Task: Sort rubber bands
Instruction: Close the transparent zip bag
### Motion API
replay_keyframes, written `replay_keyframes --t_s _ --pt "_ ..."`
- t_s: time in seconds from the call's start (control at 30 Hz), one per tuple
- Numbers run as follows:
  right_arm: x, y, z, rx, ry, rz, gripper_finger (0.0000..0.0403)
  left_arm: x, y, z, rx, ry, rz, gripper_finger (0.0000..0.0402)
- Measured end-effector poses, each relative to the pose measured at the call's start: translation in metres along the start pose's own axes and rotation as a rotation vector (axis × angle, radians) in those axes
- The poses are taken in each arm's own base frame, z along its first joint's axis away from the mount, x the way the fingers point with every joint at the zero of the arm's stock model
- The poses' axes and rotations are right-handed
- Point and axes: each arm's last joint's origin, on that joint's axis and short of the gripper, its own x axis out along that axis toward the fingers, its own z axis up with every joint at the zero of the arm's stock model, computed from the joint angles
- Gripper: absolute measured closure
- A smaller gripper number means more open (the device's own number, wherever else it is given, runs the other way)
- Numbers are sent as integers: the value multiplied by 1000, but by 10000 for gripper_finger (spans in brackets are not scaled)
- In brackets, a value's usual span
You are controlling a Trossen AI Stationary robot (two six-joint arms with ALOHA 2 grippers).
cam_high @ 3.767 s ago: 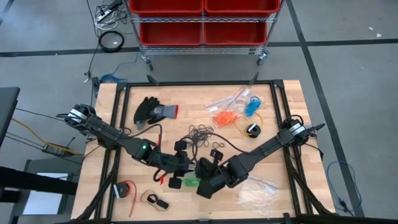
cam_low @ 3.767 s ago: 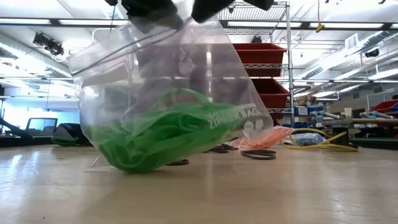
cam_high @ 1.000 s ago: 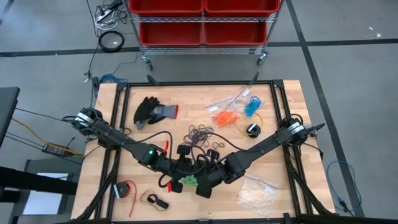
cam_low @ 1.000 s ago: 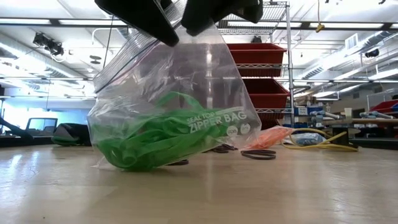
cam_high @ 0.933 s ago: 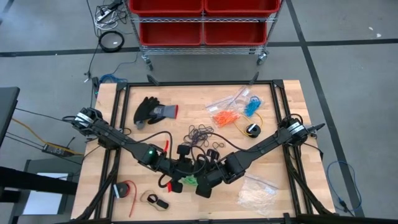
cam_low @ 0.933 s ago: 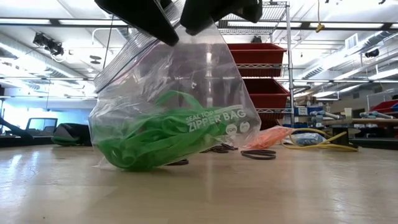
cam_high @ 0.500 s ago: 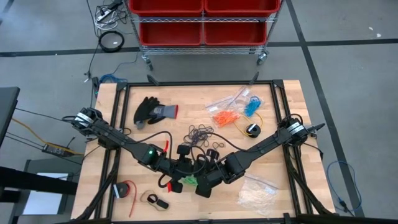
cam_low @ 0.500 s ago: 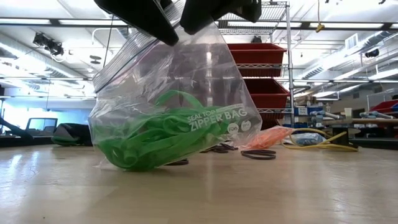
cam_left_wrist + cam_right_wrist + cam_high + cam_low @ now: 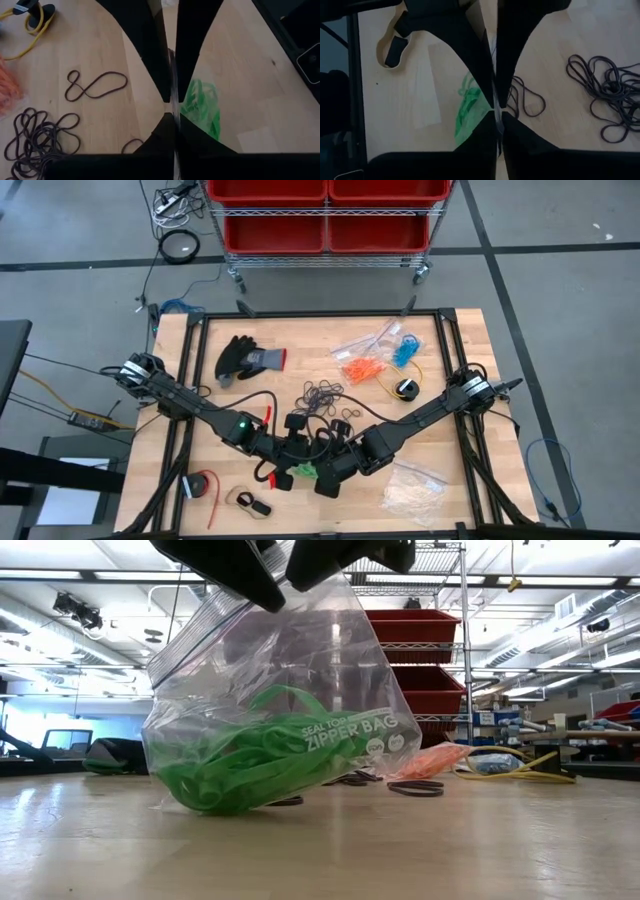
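The right gripper [image 9: 496,102] has just pinched the bag [image 9: 300,670] top beside the left gripper [image 9: 171,102], both clenched. Green bands [image 9: 250,765] look nearly sealed in.

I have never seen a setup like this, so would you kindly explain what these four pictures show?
Two dark robot arms work at a wooden table. One picture looks straight down from above, one looks level across the tabletop, and two come from cameras on the wrists. Both sets of fingers, left gripper and right gripper, are shut on the top edge of a clear plastic zipper bag holding green rubber bands. Loose black rubber bands, orange rubber bands and a black glove lie on the table.
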Motion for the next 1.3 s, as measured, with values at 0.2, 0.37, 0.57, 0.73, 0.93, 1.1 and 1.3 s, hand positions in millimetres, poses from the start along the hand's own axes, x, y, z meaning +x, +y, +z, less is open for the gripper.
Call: replay_keyframes --t_s 0.2,0.37,0.57,0.73,0.93,1.1,1.3 --pt "0 0 0 -34 -5 -10 402 0 0 0 -29 4 1 393" --pt "0 -1 0 -34 -5 -13 402 0 0 0 -34 3 1 385" --pt "0 -1 0 -33 -5 -14 403 0 0 -2 -6 19 3 381" --pt "0 -1 0 -32 -3 -16 403 0 1 -4 5 43 10 395" --pt "0 -2 -1 -31 10 -29 403 -1 3 -10 26 107 33 398" --pt "-1 -2 -7 -29 47 -47 403 -2 5 -20 51 203 75 399" --pt "-2 -2 -7 -22 25 -70 403 -2 4 -20 47 194 74 400"
